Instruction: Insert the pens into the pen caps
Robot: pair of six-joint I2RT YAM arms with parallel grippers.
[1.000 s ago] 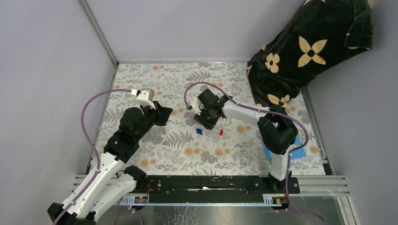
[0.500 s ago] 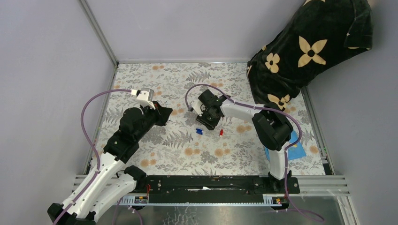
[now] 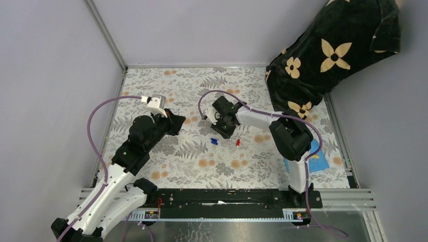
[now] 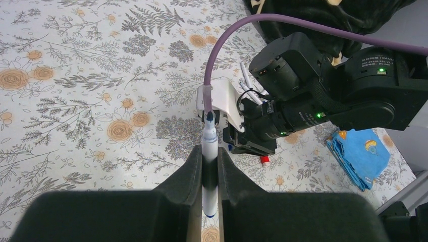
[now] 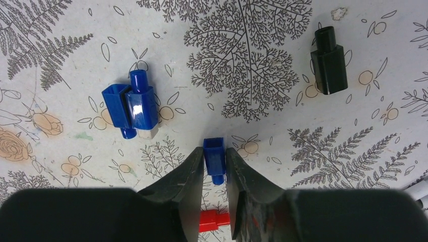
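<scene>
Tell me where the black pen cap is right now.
The black pen cap lies alone on the floral surface at the upper right of the right wrist view, apart from the two blue caps at left and beyond the right pincer.

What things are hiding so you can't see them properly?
- Right wrist view: small red plastic cap, half hidden behind the fingers of the right pincer.
- Right wrist view: thin white pens, cut off by the right edge.
- Top view: white-barrelled pen in the left pincer, hidden beneath it.
</scene>
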